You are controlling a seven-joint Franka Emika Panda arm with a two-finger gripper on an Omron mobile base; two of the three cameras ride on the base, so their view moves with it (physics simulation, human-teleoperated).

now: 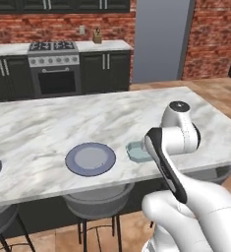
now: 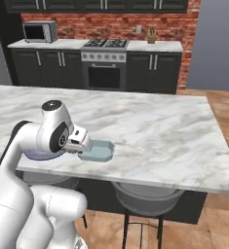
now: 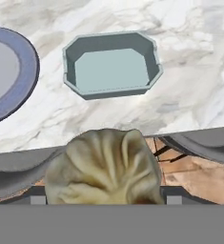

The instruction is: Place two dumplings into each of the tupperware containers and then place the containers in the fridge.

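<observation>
The end effector [image 3: 104,198] grips a dumpling [image 3: 104,167] near the bench [image 3: 180,100] edge, just short of the container [image 3: 111,66].

- A white-and-grey marble worktop [image 1: 107,115] spreads out ahead of the hand.
- Past its far edge, a red brick wall [image 2: 111,25] backs dark cabinets [image 2: 38,65] with pale counters.
- A steel stove [image 1: 54,69] stands among the cabinets, a microwave [image 2: 39,31] on the counter beside it.
- Grey stools [image 2: 147,197] are tucked below the worktop's near edge, over a warm tiled floor [image 1: 220,96].
</observation>
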